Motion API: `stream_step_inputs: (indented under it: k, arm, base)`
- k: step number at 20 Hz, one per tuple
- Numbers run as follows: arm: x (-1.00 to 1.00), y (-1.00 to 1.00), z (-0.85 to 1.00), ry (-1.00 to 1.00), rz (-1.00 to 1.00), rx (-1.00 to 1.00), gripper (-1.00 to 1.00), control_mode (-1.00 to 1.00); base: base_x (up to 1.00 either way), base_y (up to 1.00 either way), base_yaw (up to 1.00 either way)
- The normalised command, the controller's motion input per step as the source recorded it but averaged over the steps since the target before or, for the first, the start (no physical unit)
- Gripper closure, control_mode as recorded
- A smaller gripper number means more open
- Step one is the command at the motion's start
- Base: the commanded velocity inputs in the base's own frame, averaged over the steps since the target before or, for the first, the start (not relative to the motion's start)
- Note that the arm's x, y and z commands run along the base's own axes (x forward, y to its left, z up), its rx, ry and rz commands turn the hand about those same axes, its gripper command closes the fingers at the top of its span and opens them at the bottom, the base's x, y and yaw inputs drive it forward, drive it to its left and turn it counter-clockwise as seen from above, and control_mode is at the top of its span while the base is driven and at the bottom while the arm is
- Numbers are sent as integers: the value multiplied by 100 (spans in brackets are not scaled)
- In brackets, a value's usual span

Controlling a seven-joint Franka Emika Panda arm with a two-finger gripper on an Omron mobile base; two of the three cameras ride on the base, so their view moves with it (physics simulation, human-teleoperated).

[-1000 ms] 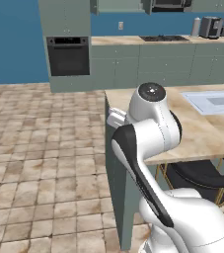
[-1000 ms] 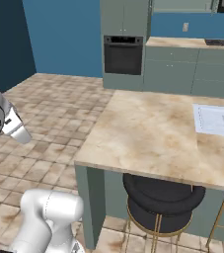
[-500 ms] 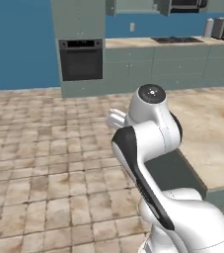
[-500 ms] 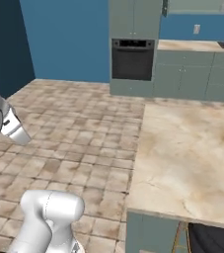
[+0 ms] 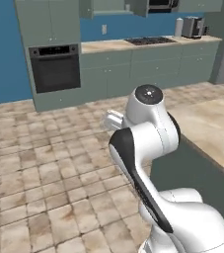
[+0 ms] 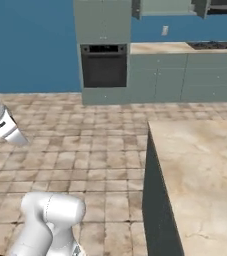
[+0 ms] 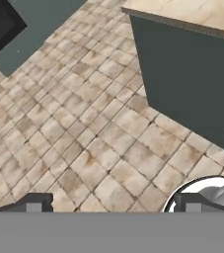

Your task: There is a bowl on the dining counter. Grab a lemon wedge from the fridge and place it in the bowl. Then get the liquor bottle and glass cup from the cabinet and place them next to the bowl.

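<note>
No text, label, brand, number or sign can be read on anything here.

In the hand view, bare tiled floor fills the centre and left, open to pass. The dining counter's dark base blocks the upper right. In the right base view its tabletop fills the lower right, bare; the oven and cabinets close the top.
</note>
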Motion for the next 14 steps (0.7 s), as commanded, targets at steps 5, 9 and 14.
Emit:
stream_step_inputs:
  k: [5,9,14]
  arm:
    - [0,0,0,0,0,0,-100,100]
    - [0,0,0,0,0,0,-100,100]
    - [0,0,0,0,0,0,-100,100]
  base:
    - [96,65,-46]
    - [100,63,-46]
    - [100,55,-43]
